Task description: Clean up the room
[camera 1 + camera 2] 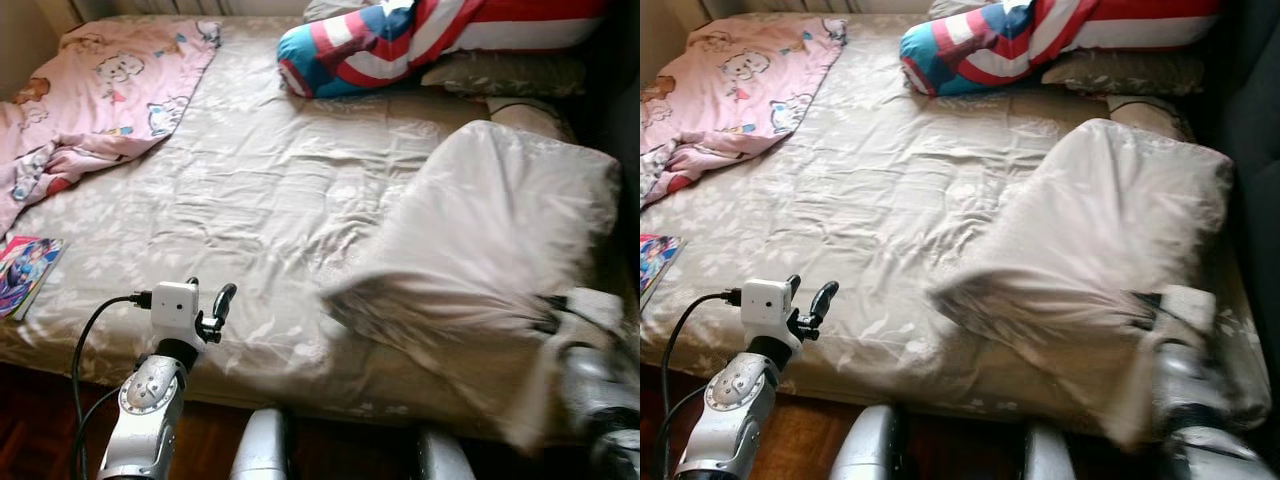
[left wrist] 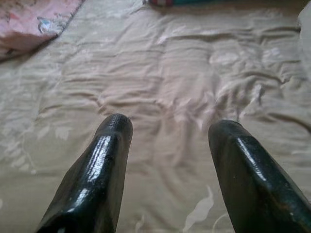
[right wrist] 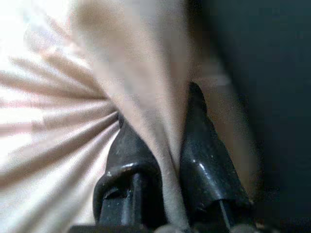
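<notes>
Beige bed (image 1: 250, 190) is half-made: my right gripper (image 3: 163, 145) pinches the beige pillow (image 1: 500, 240) at its near-right corner, my left gripper (image 2: 167, 145) hovers spread. Pink blanket (image 1: 100, 90) (crumpled) and book (image 1: 25, 270) await tidying.

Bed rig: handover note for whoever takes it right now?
Right gripper: jaws shut on a fold of the beige pillow, at the bed's right front edge; the pillow is lifted and blurred.
Left gripper: jaws open, nothing in them, hovering over the sheet near the front edge.
Things: pink blanket crumpled at far left; book on the left edge; striped cushion and another pillow at the head.
Done: pillow grasped.
Left: probably place the pillow at the head, then fold the blanket and clear the book.
</notes>
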You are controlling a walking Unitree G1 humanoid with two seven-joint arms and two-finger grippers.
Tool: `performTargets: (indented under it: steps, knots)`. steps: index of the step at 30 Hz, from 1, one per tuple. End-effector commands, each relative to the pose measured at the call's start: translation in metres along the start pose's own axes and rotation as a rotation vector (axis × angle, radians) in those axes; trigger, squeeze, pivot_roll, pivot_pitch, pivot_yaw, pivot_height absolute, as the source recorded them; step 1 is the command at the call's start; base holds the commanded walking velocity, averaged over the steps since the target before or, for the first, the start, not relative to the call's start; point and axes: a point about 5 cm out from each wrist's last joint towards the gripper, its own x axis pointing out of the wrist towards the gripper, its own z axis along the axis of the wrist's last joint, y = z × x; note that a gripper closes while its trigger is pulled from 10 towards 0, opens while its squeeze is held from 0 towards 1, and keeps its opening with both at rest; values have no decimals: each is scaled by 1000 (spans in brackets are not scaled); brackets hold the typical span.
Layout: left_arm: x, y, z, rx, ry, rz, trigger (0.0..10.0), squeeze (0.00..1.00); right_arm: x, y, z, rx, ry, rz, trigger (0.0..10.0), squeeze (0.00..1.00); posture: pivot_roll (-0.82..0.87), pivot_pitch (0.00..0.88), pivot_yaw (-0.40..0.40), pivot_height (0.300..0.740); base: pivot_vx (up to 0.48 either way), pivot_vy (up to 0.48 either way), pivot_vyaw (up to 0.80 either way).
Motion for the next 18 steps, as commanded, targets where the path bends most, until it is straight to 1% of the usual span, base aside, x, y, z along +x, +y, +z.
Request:
performTargets:
  steps: [1,3,4,5,6,7,12,14,16,18]
  knots:
    - [-1,2,-1,13,2,-1,10000,0,1,-43,24,18,-78,-178,0,0,-30,124,33,623,0,0,0]
    - [0,2,-2,14,2,-2,10000,0,0,-57,29,4,-90,-231,0,0,-31,124,36,623,0,0,0]
    - [0,2,-2,14,2,-2,10000,0,0,-57,29,4,-90,-231,0,0,-31,124,36,623,0,0,0]
    - [0,2,-2,14,3,-4,10000,0,-1,-66,33,-11,-102,-273,0,0,-32,123,40,623,0,0,0]
    - [0,2,-2,14,3,-4,10000,0,-1,-66,33,-11,-102,-273,0,0,-32,123,40,623,0,0,0]
    - [-1,2,-3,15,4,-7,10000,0,-1,-71,37,-56,-116,-304,0,0,-31,122,43,623,0,0,0]
    - [-1,2,-3,19,4,-10,10000,0,-2,-72,42,-108,-143,-333,0,0,-25,119,50,623,0,0,0]
    - [-1,3,-3,20,4,-11,10000,0,-2,-72,42,-111,-142,-335,0,0,-25,118,51,623,0,0,0]
    - [-1,3,-3,22,4,-14,10000,0,-2,-70,43,-153,-152,-355,0,0,-21,114,54,623,0,0,0]
    - [-2,3,-3,22,4,-14,10000,0,-3,-71,45,-164,-164,-373,0,0,-18,114,55,623,0,0,0]
